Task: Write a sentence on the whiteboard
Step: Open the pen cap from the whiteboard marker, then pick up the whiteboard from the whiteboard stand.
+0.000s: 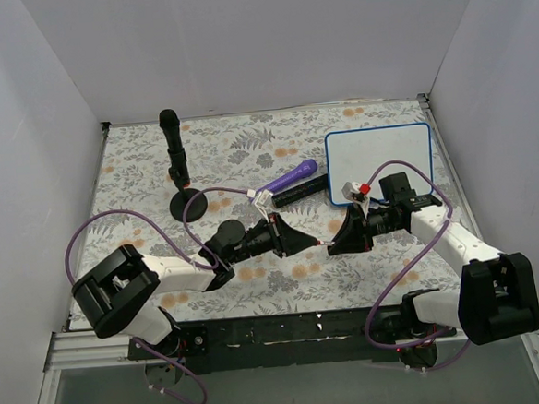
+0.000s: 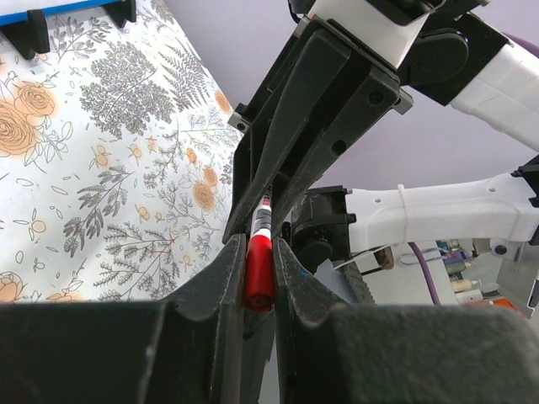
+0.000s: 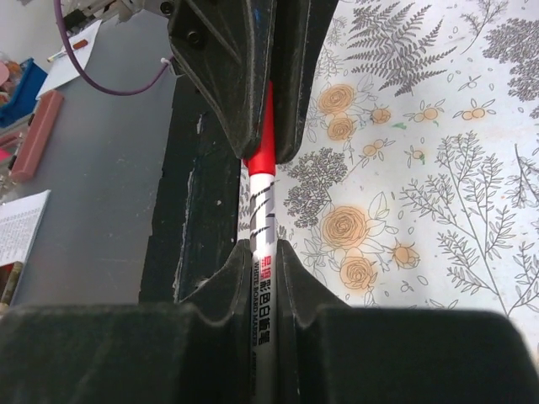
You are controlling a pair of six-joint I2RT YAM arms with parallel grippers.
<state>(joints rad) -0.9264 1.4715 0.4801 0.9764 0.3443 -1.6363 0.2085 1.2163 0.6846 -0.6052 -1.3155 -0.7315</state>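
The whiteboard (image 1: 380, 162), white with a thin blue frame, lies flat at the back right of the floral mat; its face looks blank and no sentence shows on it. In the left wrist view only a strip of its blue frame (image 2: 76, 7) shows. A red whiteboard marker (image 1: 324, 245) is held level between both grippers above the mat's front middle. My left gripper (image 2: 259, 251) is shut on the marker's red cap (image 2: 259, 273). My right gripper (image 3: 262, 249) is shut on its white printed barrel (image 3: 263, 210). The two grippers meet tip to tip, left gripper (image 1: 315, 244), right gripper (image 1: 335, 245).
A purple microphone-like stick and a black cylinder (image 1: 301, 192) lie side by side left of the board. A black post on a round base (image 1: 188, 205) stands at the back left. White walls enclose the mat; a black rail (image 1: 288, 330) runs along the near edge.
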